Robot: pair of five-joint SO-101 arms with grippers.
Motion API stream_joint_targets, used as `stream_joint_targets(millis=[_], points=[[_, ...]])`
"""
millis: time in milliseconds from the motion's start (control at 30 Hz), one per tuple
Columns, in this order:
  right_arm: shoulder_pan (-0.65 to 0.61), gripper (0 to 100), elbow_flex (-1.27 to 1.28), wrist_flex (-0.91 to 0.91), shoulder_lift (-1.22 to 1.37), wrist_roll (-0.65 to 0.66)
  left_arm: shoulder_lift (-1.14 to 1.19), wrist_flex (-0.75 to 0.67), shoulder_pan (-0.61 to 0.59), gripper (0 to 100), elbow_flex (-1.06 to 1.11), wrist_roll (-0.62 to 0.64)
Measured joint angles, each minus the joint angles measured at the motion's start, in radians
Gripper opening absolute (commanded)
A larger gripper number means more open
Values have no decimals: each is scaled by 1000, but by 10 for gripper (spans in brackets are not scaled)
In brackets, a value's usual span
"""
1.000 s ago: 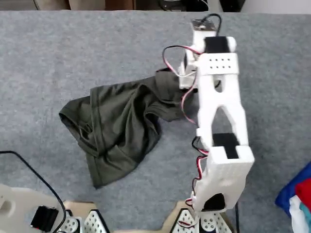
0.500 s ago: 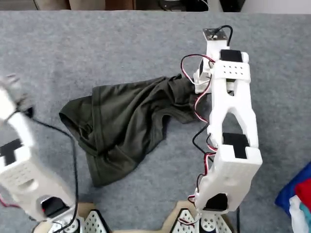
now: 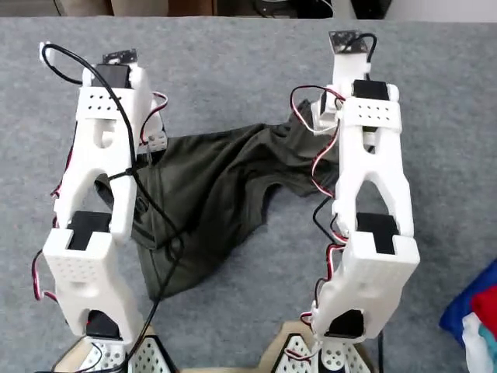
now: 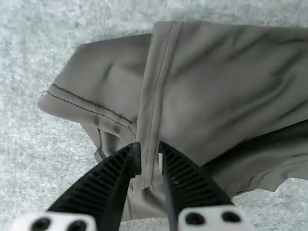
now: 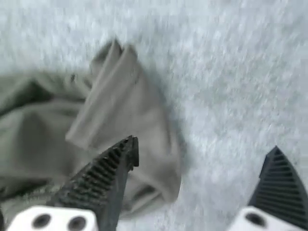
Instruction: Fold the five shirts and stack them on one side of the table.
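The shirt [image 3: 217,194] lies crumpled on the table [image 3: 435,116], its long axis running from one gripper to the other. The left gripper [image 4: 149,161] stands over a seam at one end, jaws almost closed, apparently holding nothing. The right gripper [image 5: 202,154] is wide open at the opposite end. Fabric lies beside one jaw, not centred, so a sideways correction is probably needed.

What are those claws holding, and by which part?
The left claw is over a stitched seam of the olive shirt, holding nothing; the right claw is open, holding nothing.
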Motion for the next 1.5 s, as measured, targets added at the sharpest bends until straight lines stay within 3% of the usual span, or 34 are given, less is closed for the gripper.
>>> stream_joint_targets(millis=[300,600,867,1200,1333,1500], points=[[17,393,6,-278,130,0,3,-12,2,78,-11,69],[21,393,6,-298,153,0,204,-112,2,78,-11,84],[21,393,6,-298,153,0,273,-117,2,78,-11,84],[21,393,6,-298,153,0,275,-117,2,102,-43,-94],[21,393,6,-298,153,0,275,-117,0,168,-49,-126],[21,393,6,-298,153,0,275,-117,-41,170,-49,-124]])
